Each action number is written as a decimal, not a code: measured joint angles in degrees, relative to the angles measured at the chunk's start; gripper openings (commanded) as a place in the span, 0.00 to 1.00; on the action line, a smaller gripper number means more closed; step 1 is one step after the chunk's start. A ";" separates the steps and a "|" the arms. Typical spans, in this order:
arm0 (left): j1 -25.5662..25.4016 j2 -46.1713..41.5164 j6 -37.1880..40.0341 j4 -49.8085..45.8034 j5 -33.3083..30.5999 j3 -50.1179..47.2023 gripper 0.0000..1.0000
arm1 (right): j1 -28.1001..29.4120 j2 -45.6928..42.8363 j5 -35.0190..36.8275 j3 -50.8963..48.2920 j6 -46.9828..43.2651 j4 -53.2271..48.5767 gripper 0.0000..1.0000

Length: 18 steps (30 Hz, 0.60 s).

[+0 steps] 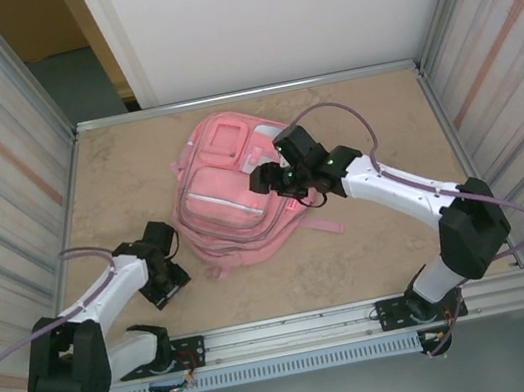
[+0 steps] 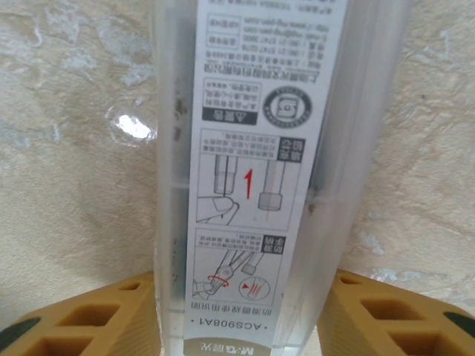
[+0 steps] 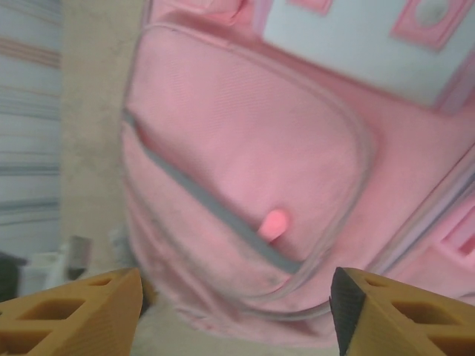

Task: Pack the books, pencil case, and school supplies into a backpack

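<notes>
The pink backpack (image 1: 227, 197) lies flat in the middle of the table, front pockets up. My right gripper (image 1: 274, 179) hovers over its front pocket (image 3: 245, 148), open and with nothing between its fingers; a pink zipper pull (image 3: 274, 222) sits on the grey zip line below it. Near the table's left front, my left gripper (image 1: 166, 274) points down at the table. There a whitish translucent bar-shaped box (image 2: 245, 148) with a printed label lies on the tabletop. The left gripper (image 2: 241, 319) is closing its yellow fingers (image 2: 89, 319) on both long sides of the box.
Striped curtains close in the table (image 1: 371, 238) on the left and right, and a white panel stands at the back. A pink strap (image 1: 323, 226) of the backpack trails toward the front right. Bare tabletop lies in front of the backpack.
</notes>
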 measured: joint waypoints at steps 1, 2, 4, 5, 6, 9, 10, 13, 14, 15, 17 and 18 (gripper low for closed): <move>0.00 -0.90 -0.11 -0.39 0.00 -0.02 0.46 | -0.26 0.26 0.35 0.09 -2.82 -0.35 0.68; 0.00 -1.92 -0.31 -0.81 -0.02 0.00 0.46 | -0.31 0.46 0.59 0.31 -5.49 -0.74 0.69; 0.00 -3.80 -0.63 -1.36 -0.02 0.00 0.46 | 0.17 1.60 0.74 1.90 -11.21 -2.14 0.70; 0.00 -4.52 -0.83 -1.57 -0.02 0.00 0.45 | 0.57 2.64 0.90 3.30 -14.19 -3.06 0.70; 0.00 -5.05 -1.05 -1.79 -0.02 0.00 0.45 | 1.09 3.93 1.38 4.98 -17.29 -4.00 0.71; 0.00 -6.67 -2.01 -2.58 0.46 -0.02 0.44 | 3.02 8.24 2.93 9.49 -27.61 -6.14 0.72; 0.00 -7.32 -2.32 -2.67 0.92 -0.02 0.43 | 3.89 9.73 3.41 10.64 -32.22 -6.78 0.73; 0.00 -9.35 -2.75 -3.02 2.47 -0.02 0.43 | 6.69 13.35 4.63 12.90 -43.65 -8.98 0.74; 0.00 -10.01 -3.02 -3.28 3.02 -0.02 0.43 | 7.78 14.71 4.94 13.94 -47.36 -10.10 0.74; -0.02 -10.62 -3.19 -3.67 3.56 -0.02 0.43 | 8.66 15.93 5.22 14.95 -50.18 -10.99 0.73; 0.00 -11.82 -3.65 -4.39 4.79 0.02 0.43 | 10.58 18.91 5.86 17.92 -55.84 -13.27 0.73; 0.00 -12.26 -3.82 -4.74 5.27 0.09 0.43 | 11.39 20.17 6.36 19.28 -57.90 -14.25 0.73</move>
